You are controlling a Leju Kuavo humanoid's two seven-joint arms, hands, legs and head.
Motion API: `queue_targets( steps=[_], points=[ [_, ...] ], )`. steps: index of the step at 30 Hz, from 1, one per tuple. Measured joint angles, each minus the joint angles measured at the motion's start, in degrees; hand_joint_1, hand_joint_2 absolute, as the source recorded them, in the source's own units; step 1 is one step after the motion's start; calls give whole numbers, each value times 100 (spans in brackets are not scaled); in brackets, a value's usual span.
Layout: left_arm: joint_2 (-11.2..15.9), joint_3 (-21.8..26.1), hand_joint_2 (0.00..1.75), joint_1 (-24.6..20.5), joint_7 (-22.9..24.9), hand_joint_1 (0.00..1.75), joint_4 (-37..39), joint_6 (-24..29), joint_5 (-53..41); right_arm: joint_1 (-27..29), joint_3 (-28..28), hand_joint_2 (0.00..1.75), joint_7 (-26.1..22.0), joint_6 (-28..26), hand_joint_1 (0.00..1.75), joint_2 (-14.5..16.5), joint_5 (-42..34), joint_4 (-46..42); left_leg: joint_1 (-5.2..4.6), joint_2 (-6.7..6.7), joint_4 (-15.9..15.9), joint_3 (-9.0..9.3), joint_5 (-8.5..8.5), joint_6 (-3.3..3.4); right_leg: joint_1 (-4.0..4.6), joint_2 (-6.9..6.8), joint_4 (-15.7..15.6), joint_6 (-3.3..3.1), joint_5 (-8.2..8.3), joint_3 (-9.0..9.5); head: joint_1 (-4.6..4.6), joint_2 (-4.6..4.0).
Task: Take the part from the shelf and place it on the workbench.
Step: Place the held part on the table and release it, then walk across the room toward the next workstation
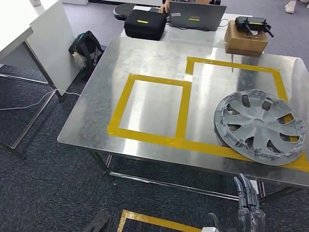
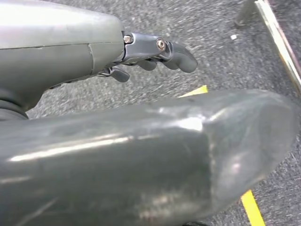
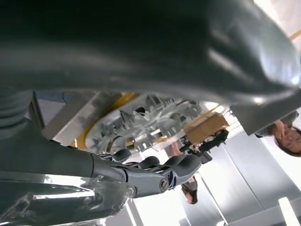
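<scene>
While hanging below the workbench (image 1: 91, 104) edge, right hand (image 1: 249, 205) grips nothing, fingers (image 3: 156, 165) loosely extended and slightly apart. Left hand (image 2: 156, 52) same deal over grey carpet, holding zip, fingers a bit curled. Grey wheel cover (image 1: 259, 126) already lying flat on the steel top, overlapping the yellow tape (image 1: 184, 108). From the right wrist, seen from underneath, plus a cardboard box (image 3: 207, 128) behind.

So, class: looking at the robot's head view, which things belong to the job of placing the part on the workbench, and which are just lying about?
Belongs to the job:
- grey wheel cover, lying on the workbench
- metal workbench with its yellow tape squares
- right hand, below the bench edge, holding nothing

Just lying about:
- black case
- laptop
- cardboard box
- dark bag on the floor
</scene>
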Motion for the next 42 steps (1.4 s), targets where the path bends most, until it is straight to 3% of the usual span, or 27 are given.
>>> queue_targets(
  steps=[1,2,4,5,7,9,10,12,14,15,16,18,20,21,22,24,26,28,30,31,32,33,35,37,38,40,42],
  points=[
    [-1,16,0,10,-15,0,0,9,19,-16,11,0,7,-66,0,8,-69,92,-13,-51,1,-77,60,-1,6,11,101,-16,53,55,-1,0],
    [-1,35,0,23,-29,0,0,21,35,-37,14,0,-20,-123,0,28,-177,202,-24,-110,2,-152,120,-8,11,28,-13,-41,216,211,-2,0],
    [-4,68,0,48,-58,0,0,50,71,-92,-24,0,-216,-178,0,102,-525,463,-39,-232,7,-287,235,-36,17,216,-747,-117,500,762,-3,0],
    [-7,85,0,59,-76,0,0,73,86,-127,-73,0,-396,-185,0,165,-751,625,-47,-295,17,-339,292,-55,9,359,-1211,-146,507,1071,-6,0],
    [-11,120,0,84,-124,0,0,129,121,-224,-263,0,-861,-168,0,326,-1226,1006,-50,-410,28,-395,400,-107,13,534,-1760,-185,376,1394,-3,0],
    [-2,182,0,139,-188,0,1,172,163,-401,-667,0,-1444,-7,0,577,-1678,1515,-36,-517,28,-434,485,-170,15,417,-1821,-229,389,1374,7,0],
    [0,218,0,176,-225,0,2,182,192,-533,-971,0,-1740,167,0,730,-1862,1804,-35,-489,65,-471,443,-203,6,346,-1817,-270,423,1341,-5,0],
    [3,291,0,238,-315,0,4,196,240,-828,-1744,0,-2250,625,0,1062,-2091,2445,-28,-271,449,-634,62,-272,-21,178,-1822,-334,506,1264,-72,0],
    [-4,358,0,269,-413,0,5,213,280,-1146,-2599,0,-2551,1061,0,1331,-2123,3142,9,-58,1236,-895,-470,-354,-22,-7,-1818,-349,568,1183,-129,0],
    [-4,392,0,288,-458,0,5,223,298,-1309,-3019,0,-2643,1246,0,1434,-2116,3517,40,-15,1589,-987,-605,-390,-26,-103,-1814,-338,591,1148,-128,0],
    [-4,428,0,317,-496,0,6,234,317,-1469,-3426,0,-2709,1398,0,1524,-2109,3889,72,7,1769,-989,-617,-422,-33,-193,-1809,-323,609,1122,-131,0],
    [-3,497,0,386,-548,0,7,262,346,-1763,-4141,0,-2790,1629,0,1680,-2090,4567,129,74,1450,-665,-390,-471,-56,-348,-1788,-288,628,1109,-130,0],
    [2,566,0,423,-583,0,7,295,361,-2035,-4729,0,-2815,1799,0,1798,-2053,5143,142,313,628,-114,-153,-486,-61,-475,-1738,-228,622,1090,-147,0],
    [4,599,0,428,-600,0,7,308,369,-2151,-4986,0,-2825,1880,0,1841,-2023,5403,132,417,336,62,-111,-464,-50,-532,-1711,-189,614,1075,-154,0],
    [6,631,0,434,-618,0,8,320,382,-2258,-5218,0,-2837,1970,0,1871,-1985,5643,118,479,163,152,-118,-422,-37,-587,-1684,-147,608,1064,-166,0],
    [9,710,0,461,-679,0,8,332,452,-2453,-5626,0,-2866,2198,0,1897,-1908,6069,109,399,115,123,-161,-312,-32,-662,-1662,-69,598,1071,-168,0],
    [9,819,0,485,-773,0,7,321,562,-2616,-5977,0,-2893,2415,0,1901,-1879,6434,120,284,101,84,-150,-219,-57,-446,-1505,-10,462,994,-159,0],
    [5,921,0,462,-874,0,7,293,655,-2704,-6283,0,-2905,2535,0,1900,-1866,6722,110,155,93,42,-115,-138,-66,-109,-870,0,110,690,-147,0],
    [-3,1011,0,429,-964,0,7,263,721,-2765,-6544,0,-2884,2610,0,1892,-1825,6952,77,6,96,-6,-80,-83,-47,5,-70,-25,-190,299,-143,0],
    [-9,1055,0,421,-983,0,7,251,746,-2803,-6658,0,-2853,2650,0,1886,-1798,7057,62,-70,98,-23,-63,-72,-35,16,109,-43,-197,198,-144,0],
    [-15,1097,0,412,-962,0,7,243,759,-2851,-6761,0,-2811,2693,0,1876,-1779,7159,52,-148,101,-35,-45,-70,-24,27,48,-64,-87,213,-145,0],
    [-25,1130,0,400,-909,0,7,246,756,-2906,-6858,0,-2768,2741,0,1865,-1769,7258,46,-228,104,-42,-28,-77,-16,60,-235,-89,110,340,-145,0],
    [-51,1163,0,366,-735,0,7,338,662,-3021,-7036,0,-2709,2762,0,1838,-1758,7449,35,-371,127,-62,0,-112,-27,326,-1059,-134,470,734,-145,0],
    [-83,1166,0,350,-587,0,7,524,502,-3131,-7191,0,-2700,2631,0,1822,-1686,7614,36,-488,151,-112,32,-167,-37,569,-1504,-162,566,930,-152,0],
    [-99,1166,0,358,-543,0,8,612,439,-3177,-7252,0,-2697,2553,0,1816,-1638,7683,44,-546,152,-141,54,-204,-29,588,-1546,-178,552,936,-155,0],
    [-129,1166,0,409,-510,0,9,725,367,-3243,-7337,0,-2687,2464,0,1805,-1574,7789,72,-609,155,-192,87,-276,-19,444,-1558,-242,602,949,-153,0],
    [-156,1166,0,453,-507,0,9,764,344,-3274,-7395,0,-2686,2440,0,1796,-1550,7861,67,-378,436,-351,-107,-328,-35,273,-1596,-307,664,970,-194,0]
  ],
)
